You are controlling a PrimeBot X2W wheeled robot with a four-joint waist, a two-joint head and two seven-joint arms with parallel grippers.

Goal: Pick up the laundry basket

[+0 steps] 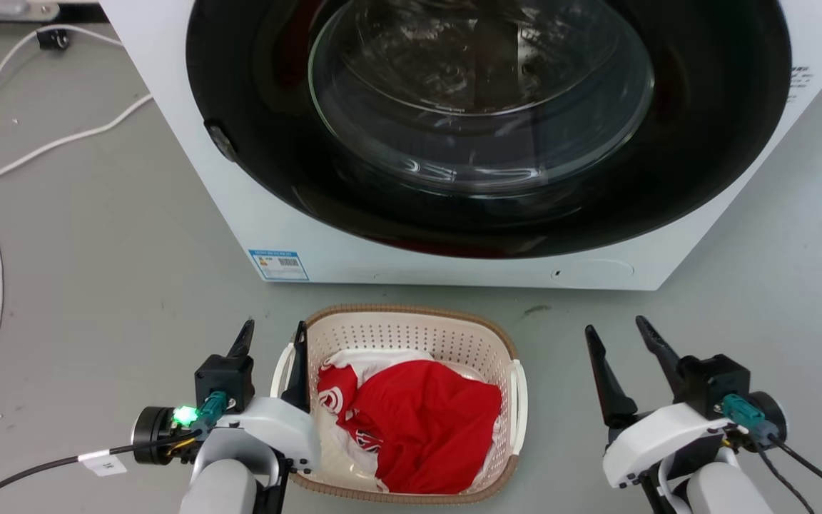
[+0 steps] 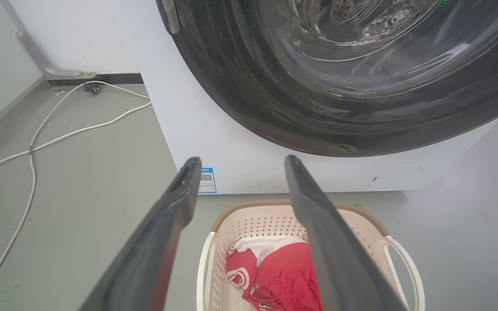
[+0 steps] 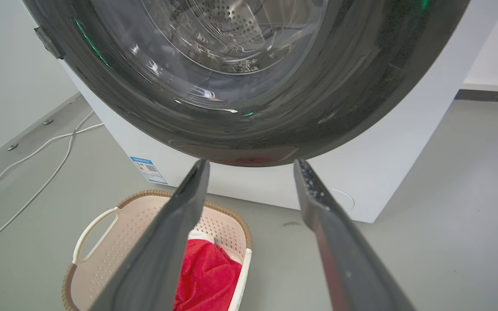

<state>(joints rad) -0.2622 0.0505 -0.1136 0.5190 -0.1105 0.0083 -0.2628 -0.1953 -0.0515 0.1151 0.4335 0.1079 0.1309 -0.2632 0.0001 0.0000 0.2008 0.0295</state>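
Cream laundry basket [image 1: 411,339] [image 2: 253,222] [image 3: 115,242] with a brown woven-look rim is sitting upright on the grey floor [image 1: 97,285], just in front of the white washing machine [image 1: 190,178] [image 2: 231,147] [image 3: 383,164], close but not touching it. The machine's round dark door is facing the robot. A blue-edged label [image 1: 279,264] is sitting at its lower left corner.

Inside the basket a red garment [image 1: 425,421] [image 2: 288,276] [image 3: 205,272] is lying crumpled on top of a white cloth [image 1: 382,357], filling most of the bottom.

Left gripper [image 1: 273,332] [image 2: 242,160] is hanging at the basket's left side with fingers spread and nothing between the tips. In the head view the inner finger is overlapping the left wall, the outer finger is standing outside over the floor, and the white left handle [image 1: 282,371] is lying between them. Cannot tell whether either finger is touching the plastic. A green light [image 1: 184,415] is glowing on that wrist.

Right gripper [image 1: 616,327] [image 3: 252,164] is hovering over bare floor to the right of the basket, clear of the right handle [image 1: 520,407], fingers spread, gripping nothing. Both grippers are pointing toward the machine.

A white cable [image 1: 47,148] is trailing across the floor left of the machine, well apart from the basket.
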